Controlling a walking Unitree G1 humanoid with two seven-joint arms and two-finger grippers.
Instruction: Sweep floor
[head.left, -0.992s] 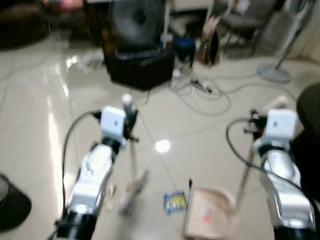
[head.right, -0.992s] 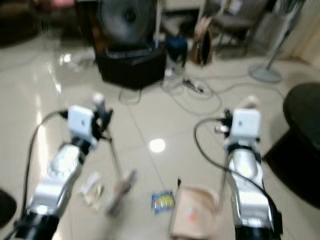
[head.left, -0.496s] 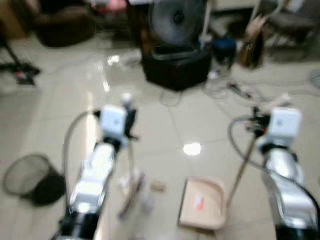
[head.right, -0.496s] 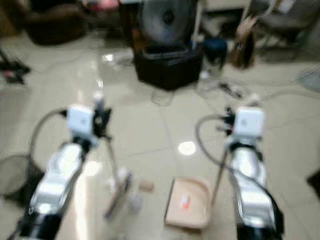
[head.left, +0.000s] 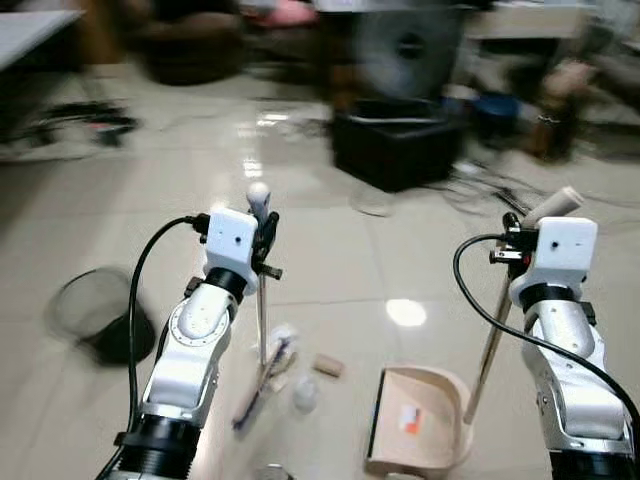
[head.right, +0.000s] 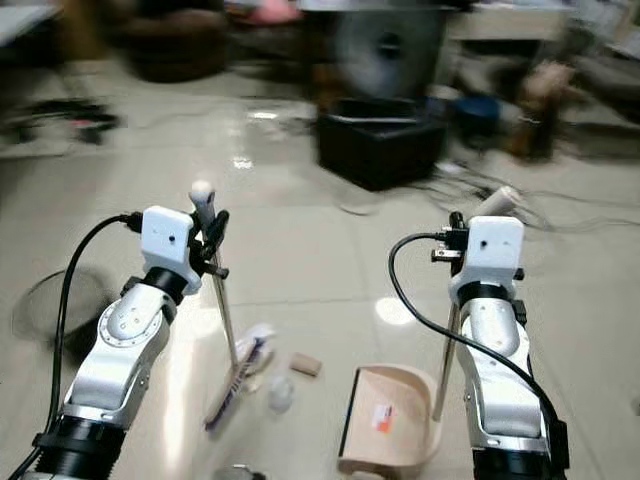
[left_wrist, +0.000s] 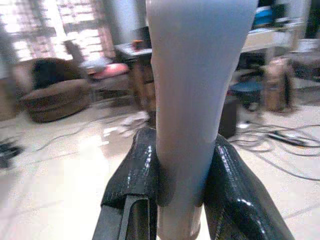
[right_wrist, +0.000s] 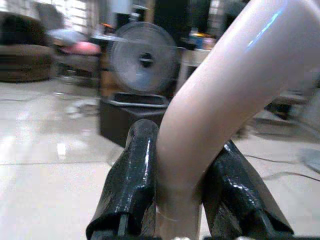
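Left gripper (left_wrist: 177, 200) pinches the broom (head.left: 262, 350) handle, brush end on the tiled floor (head.left: 330, 270) beside scraps of litter (head.left: 327, 366). Right gripper (right_wrist: 182, 200) clamps the dustpan (head.left: 415, 425) handle, pan resting on floor just right of litter. Mesh bin (head.left: 90, 315) at far left.

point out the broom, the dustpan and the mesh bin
broom (head.left: 257, 388): left eye view, on the bristle head at the floor.
dustpan (head.left: 418, 420): left eye view, on the beige pan's inner face.
mesh bin (head.left: 90, 312): left eye view, on the black mesh wall.
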